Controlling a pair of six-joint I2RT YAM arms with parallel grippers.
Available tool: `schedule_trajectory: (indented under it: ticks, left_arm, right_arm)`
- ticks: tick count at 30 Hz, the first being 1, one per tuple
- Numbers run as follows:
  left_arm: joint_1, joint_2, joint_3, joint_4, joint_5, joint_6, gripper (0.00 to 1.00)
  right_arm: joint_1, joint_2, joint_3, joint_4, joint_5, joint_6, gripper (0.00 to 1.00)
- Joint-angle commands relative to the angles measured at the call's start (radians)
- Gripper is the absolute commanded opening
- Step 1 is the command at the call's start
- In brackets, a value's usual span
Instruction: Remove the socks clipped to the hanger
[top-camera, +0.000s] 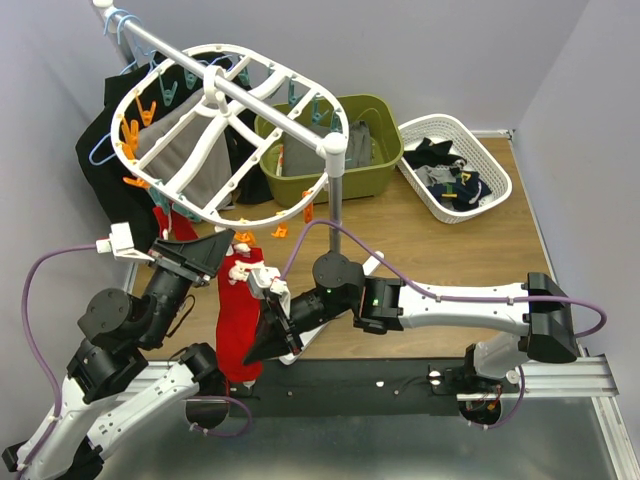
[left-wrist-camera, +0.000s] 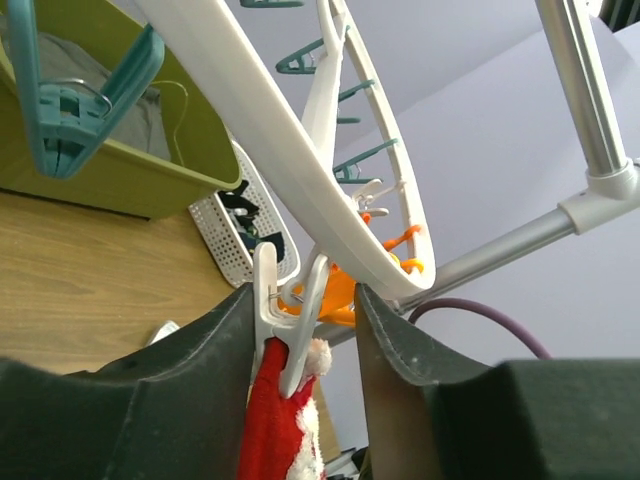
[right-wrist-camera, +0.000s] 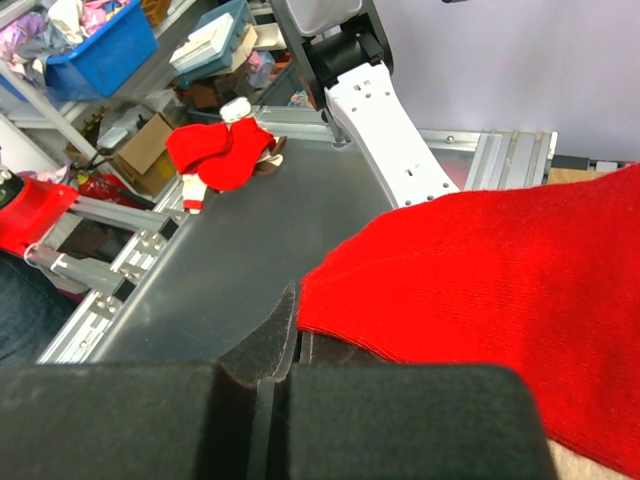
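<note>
Twin arms in black and white: the left arm (top-camera: 130, 335) and right arm (top-camera: 450, 300) pair glossy black round joints with white shell links, and a purple cable (top-camera: 30, 290) loops along each. The left gripper (left-wrist-camera: 305, 300) and right gripper (right-wrist-camera: 280, 330) carry matte black, grainy fingers (left-wrist-camera: 395, 350). One white link (right-wrist-camera: 395, 140) shows small screw holes.

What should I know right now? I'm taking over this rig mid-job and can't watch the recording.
Left gripper: open, fingers either side of the white peg that clips a red sock to the hanger.
Right gripper: shut on that sock's edge.
Done: red socks lie on the dark grey surface.
Left: squeeze the peg, pull this sock free, then check the ring for more; part of it is hidden.
</note>
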Motion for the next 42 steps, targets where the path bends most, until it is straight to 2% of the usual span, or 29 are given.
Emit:
schedule_trajectory:
  ticks: [1, 3, 4, 5, 7, 17, 23, 30, 33, 42]
  left_arm:
    - [-0.006, 0.002, 0.002, 0.046, -0.064, 0.001, 0.43]
    - [-0.006, 0.003, 0.005, 0.04, -0.07, 0.001, 0.29]
    - [-0.006, 0.006, 0.011, 0.035, -0.074, -0.005, 0.11]
    - [-0.006, 0.006, 0.018, 0.017, -0.081, -0.007, 0.04]
    - [-0.006, 0.019, 0.027, 0.008, -0.09, 0.001, 0.0]
    - [-0.006, 0.037, 0.082, -0.009, -0.059, 0.042, 0.0]
    - [-0.006, 0.01, 0.088, -0.014, -0.022, 0.056, 0.0]
    - [-0.006, 0.017, 0.087, -0.012, -0.019, 0.052, 0.0]
    - [-0.007, 0.025, 0.09, -0.015, -0.028, 0.058, 0.0]
    - [-0.006, 0.036, 0.107, -0.021, -0.038, 0.084, 0.0]
  right_arm:
    - [-0.005, -0.023, -0.017, 0.018, -0.031, 0.025, 0.01]
    - [-0.005, -0.021, -0.02, 0.019, -0.031, 0.028, 0.01]
    - [-0.005, -0.021, -0.021, 0.018, -0.031, 0.028, 0.01]
    - [-0.005, -0.02, -0.021, 0.018, -0.031, 0.029, 0.01]
    - [-0.005, -0.017, -0.027, 0.016, -0.032, 0.029, 0.01]
    - [-0.005, 0.034, -0.107, 0.124, -0.054, 0.117, 0.01]
    - [-0.005, 0.124, -0.076, 0.145, -0.07, 0.138, 0.01]
    - [-0.005, 0.192, -0.055, 0.02, -0.015, 0.097, 0.01]
    - [-0.005, 0.169, -0.096, -0.025, 0.02, 0.079, 0.01]
    - [0.021, -0.081, -0.231, -0.172, 0.213, 0.019, 0.01]
